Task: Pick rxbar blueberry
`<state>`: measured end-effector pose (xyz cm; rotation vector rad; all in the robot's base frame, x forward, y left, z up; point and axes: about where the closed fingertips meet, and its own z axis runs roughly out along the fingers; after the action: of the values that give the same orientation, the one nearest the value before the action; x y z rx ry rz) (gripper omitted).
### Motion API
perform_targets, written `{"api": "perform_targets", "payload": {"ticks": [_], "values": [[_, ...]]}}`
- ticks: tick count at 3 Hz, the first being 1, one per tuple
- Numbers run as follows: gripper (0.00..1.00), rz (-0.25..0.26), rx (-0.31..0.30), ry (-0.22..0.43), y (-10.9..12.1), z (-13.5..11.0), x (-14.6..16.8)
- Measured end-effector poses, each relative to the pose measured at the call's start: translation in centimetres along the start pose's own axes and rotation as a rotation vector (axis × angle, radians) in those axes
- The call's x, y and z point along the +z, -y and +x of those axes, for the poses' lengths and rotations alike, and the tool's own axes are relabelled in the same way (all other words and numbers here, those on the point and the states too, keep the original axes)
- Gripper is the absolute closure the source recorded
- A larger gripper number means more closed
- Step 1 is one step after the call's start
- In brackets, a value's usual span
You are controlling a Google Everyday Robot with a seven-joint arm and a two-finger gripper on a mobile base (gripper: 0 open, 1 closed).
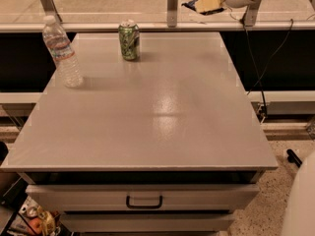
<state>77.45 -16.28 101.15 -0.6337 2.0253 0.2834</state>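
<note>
1. Grey table (147,112) is seen with open room left across its middle and near edge
2. Bottle (61,53) is set left, can (129,41) at the far edge
3. Gripper (201,3) is raised beyond the far right corner, seemingly clamped on the bar (189,5), which juts leftward from it

claw (201,4): cream-yellow, top right past the tabletop's far edge, gripping rxbar blueberry (188,5): dark navy | can (129,42): green, pale markings | bottle (62,53): clear, white cap, pale label | tabletop (147,107): plain grey | drawer handle (144,201): black
</note>
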Motion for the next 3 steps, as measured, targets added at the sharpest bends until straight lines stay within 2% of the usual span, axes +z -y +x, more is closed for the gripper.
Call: {"api": "perform_targets", "payload": {"ticks": [1, 2, 3], "values": [[1.00, -0.049, -0.034, 0.022, -0.8, -0.8, -1.3], [1.00, -0.073, -0.070, 0.047, -2.2, -1.2, -2.9], [1.00, -0.105, -0.106, 0.073, -4.0, -0.5, -4.3]]}}
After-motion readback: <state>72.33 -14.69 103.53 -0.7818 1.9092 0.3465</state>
